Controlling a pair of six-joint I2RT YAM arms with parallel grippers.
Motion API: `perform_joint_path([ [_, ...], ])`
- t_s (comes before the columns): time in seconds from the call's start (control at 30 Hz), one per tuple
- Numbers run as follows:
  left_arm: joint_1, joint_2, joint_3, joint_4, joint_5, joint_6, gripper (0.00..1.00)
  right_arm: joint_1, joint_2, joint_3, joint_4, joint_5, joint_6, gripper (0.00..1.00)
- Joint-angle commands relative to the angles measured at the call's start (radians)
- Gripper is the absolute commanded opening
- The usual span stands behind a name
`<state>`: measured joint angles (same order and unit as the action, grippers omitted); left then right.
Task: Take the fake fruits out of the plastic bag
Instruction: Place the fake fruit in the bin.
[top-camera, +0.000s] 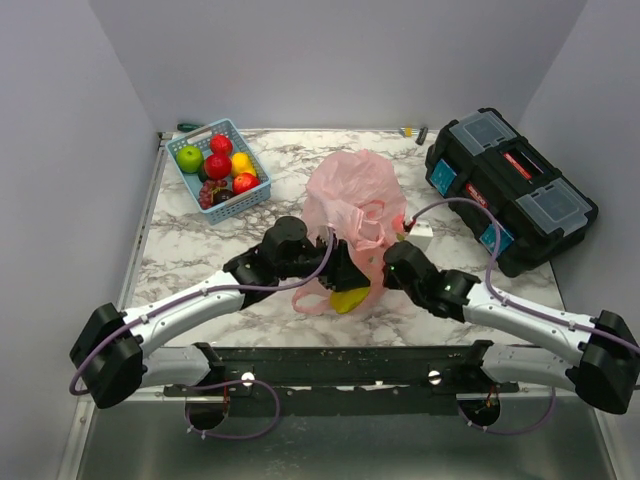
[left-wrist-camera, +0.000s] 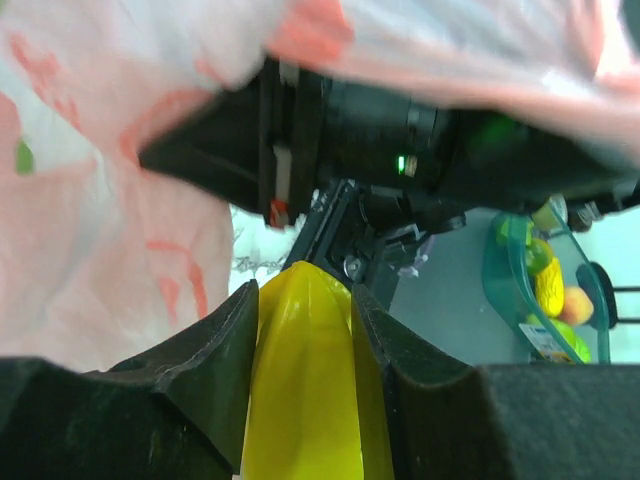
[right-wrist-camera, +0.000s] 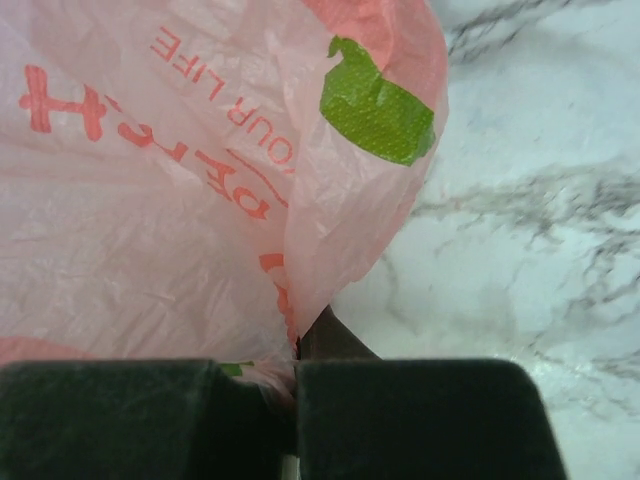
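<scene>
Between the fingers (left-wrist-camera: 205, 365) of the left gripper (left-wrist-camera: 305, 300), a glossy yellow fruit (left-wrist-camera: 303, 400) is clamped. The jaws are kept partly apart by its width, with one black finger pressed against each flank. No film is seen over the fruit in the left wrist view. From overhead it is found at the near lower edge of the plastic bag (top-camera: 352, 195), with one loop handle (top-camera: 310, 300) lying flat on the table (top-camera: 200, 250) just beside it. Whether the fruit touches the table cannot be told.

The right gripper (right-wrist-camera: 296, 400) is pressed fully together, and a fold of the pink film is pinched in the seam between its fingertips. Red lettering and a green patch (right-wrist-camera: 375, 100) are noted on the film just above the pinch. Bare marble is seen to the right of it.

The bag is bunched upright near the middle of the table, between the two grippers. What it contains cannot be made out through the film.

At the far left corner a light blue basket (top-camera: 252, 195) is recorded, well apart from the bag. Fake fruits are held in it: a green apple (top-camera: 189, 158), several red pieces (top-camera: 217, 166), a yellow piece (top-camera: 241, 161) and a dark cluster (top-camera: 210, 192). At the far right a black toolbox (top-camera: 510, 190) with grey lid panels is placed at an angle.
</scene>
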<state>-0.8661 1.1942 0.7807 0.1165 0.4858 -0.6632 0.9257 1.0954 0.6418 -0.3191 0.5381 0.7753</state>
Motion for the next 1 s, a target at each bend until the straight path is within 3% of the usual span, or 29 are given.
perform_joint_path([
  [0.0,-0.005,0.034,0.039,-0.073,0.116,0.039,0.0,-0.097,0.004,0.086,-0.038,0.002,-0.086,0.01],
  [0.13,-0.007,0.089,0.012,-0.061,0.146,0.017,0.0,-0.19,0.015,0.156,-0.039,-0.044,-0.158,0.01],
  [0.3,-0.03,0.135,-0.005,-0.039,0.154,0.001,0.0,-0.198,0.034,0.23,-0.049,-0.051,-0.208,0.01],
  [0.6,-0.113,-0.05,-0.043,-0.052,0.089,0.144,0.0,-0.347,0.169,0.252,-0.085,-0.138,-0.222,0.01],
  [0.83,-0.031,-0.232,0.016,-0.341,-0.279,0.223,0.0,-0.357,0.18,0.135,-0.089,-0.158,-0.204,0.01],
  [0.97,0.071,-0.296,0.083,-0.471,-0.644,0.157,0.0,-0.357,0.125,0.087,-0.09,-0.205,-0.199,0.1],
])
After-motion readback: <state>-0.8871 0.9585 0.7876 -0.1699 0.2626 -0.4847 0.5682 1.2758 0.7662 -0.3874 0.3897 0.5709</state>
